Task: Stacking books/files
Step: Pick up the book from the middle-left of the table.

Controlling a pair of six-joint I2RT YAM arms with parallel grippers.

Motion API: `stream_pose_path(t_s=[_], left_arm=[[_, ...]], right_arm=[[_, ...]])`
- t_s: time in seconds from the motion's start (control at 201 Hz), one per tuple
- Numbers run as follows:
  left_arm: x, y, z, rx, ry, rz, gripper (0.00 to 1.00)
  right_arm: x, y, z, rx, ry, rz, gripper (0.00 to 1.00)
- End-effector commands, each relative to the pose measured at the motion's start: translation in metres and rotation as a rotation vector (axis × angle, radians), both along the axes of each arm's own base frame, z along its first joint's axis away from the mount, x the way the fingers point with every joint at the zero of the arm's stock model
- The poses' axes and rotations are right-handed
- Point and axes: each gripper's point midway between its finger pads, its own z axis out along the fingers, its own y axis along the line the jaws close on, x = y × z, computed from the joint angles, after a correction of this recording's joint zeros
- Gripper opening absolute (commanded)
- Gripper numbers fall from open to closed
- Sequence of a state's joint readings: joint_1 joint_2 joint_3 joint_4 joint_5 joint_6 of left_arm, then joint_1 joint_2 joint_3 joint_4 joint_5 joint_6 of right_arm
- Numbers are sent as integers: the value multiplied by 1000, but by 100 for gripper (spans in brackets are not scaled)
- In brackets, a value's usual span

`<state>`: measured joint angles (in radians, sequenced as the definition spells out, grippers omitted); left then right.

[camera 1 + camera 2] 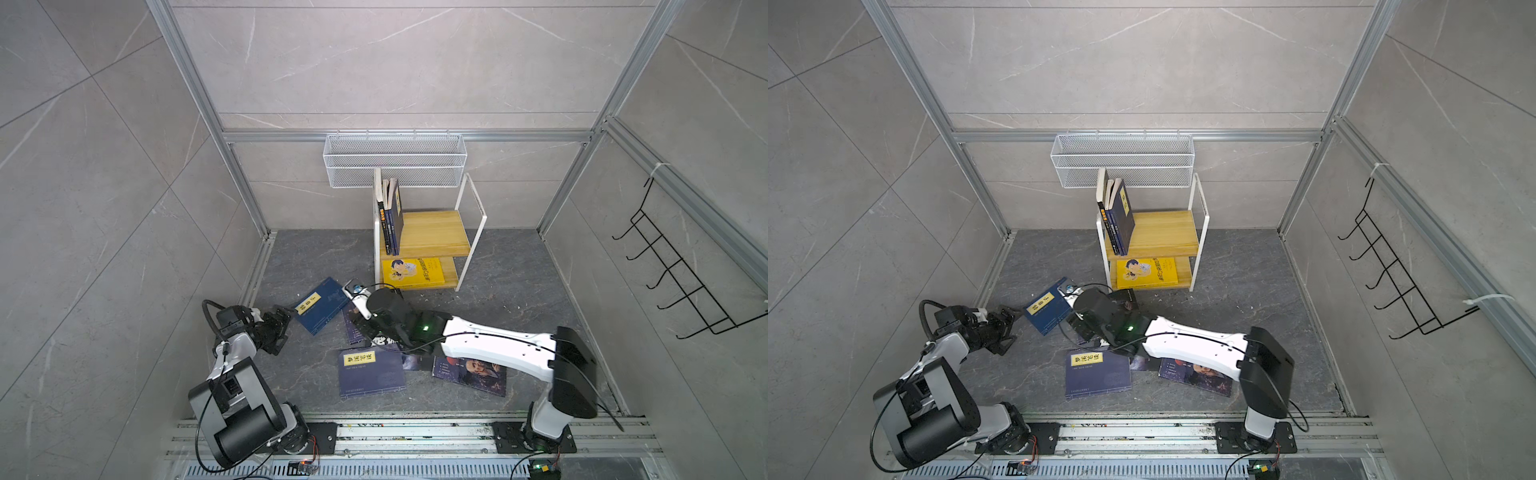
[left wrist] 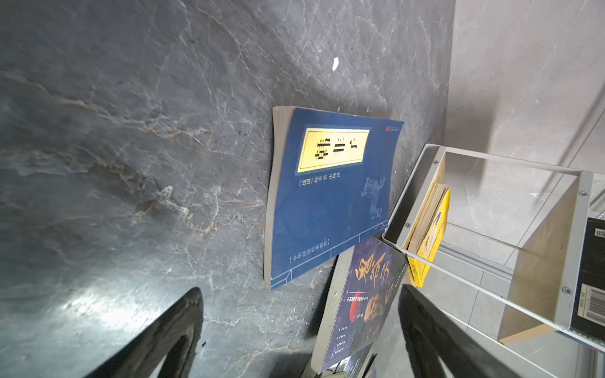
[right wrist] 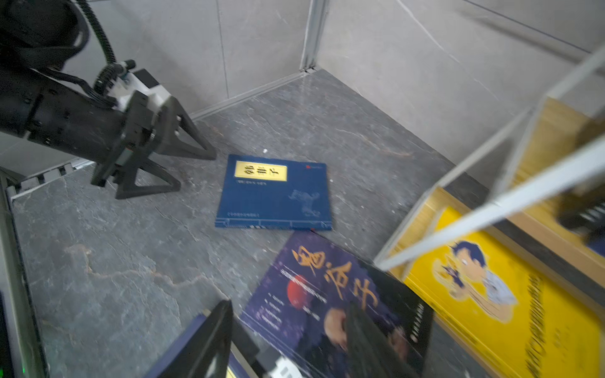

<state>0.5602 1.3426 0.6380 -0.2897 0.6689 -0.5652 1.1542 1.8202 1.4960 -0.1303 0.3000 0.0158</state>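
A navy book with a yellow label [image 1: 322,305] [image 2: 327,196] [image 3: 275,193] lies flat on the dark floor. My left gripper [image 1: 286,316] [image 1: 1013,318] [image 2: 299,294] stands open just left of it, not touching it. A purple book with gold calligraphy [image 3: 320,288] [image 2: 363,304] lies tilted on a black one [image 3: 415,314]. My right gripper [image 3: 291,327] is high over it with its jaws apart, one finger above the book's edge and one over its cover. Nearer the front lie a second yellow-labelled navy book [image 1: 370,372] and a portrait book [image 1: 469,374].
A white-framed wooden shelf [image 1: 428,232] stands at the back with three books upright [image 1: 390,216] on top and a yellow book [image 1: 411,272] below. A wire basket [image 1: 395,160] hangs on the back wall, and a black hook rack [image 1: 673,270] on the right wall.
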Motion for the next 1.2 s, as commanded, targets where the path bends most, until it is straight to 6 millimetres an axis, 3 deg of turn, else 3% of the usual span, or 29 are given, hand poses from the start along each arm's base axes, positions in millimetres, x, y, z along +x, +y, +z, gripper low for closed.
stream_pose_path(t_s=[0.0, 0.119, 0.249, 0.448, 0.588, 0.807, 0.906, 1.195], left_arm=[[19, 8, 12, -13, -44, -9, 91], [32, 12, 14, -30, -65, -55, 83], [43, 15, 2, -95, -15, -68, 76], [52, 19, -19, -143, 63, -98, 71], [55, 18, -28, -190, 94, -111, 68], [55, 17, -44, -221, 149, -109, 66], [57, 17, -49, -217, 157, -127, 57], [59, 14, -66, -255, 218, -145, 58]], right_arm=[[12, 28, -7, -28, 21, -21, 57], [28, 56, -37, -146, 95, -76, 60], [47, 85, -64, -191, 112, -101, 62], [78, 102, -105, -114, 247, -151, 61], [103, 98, -133, -39, 365, -201, 58], [136, 86, -159, 18, 405, -283, 55], [146, 83, -180, 44, 454, -310, 55], [139, 74, -233, -4, 555, -339, 54]])
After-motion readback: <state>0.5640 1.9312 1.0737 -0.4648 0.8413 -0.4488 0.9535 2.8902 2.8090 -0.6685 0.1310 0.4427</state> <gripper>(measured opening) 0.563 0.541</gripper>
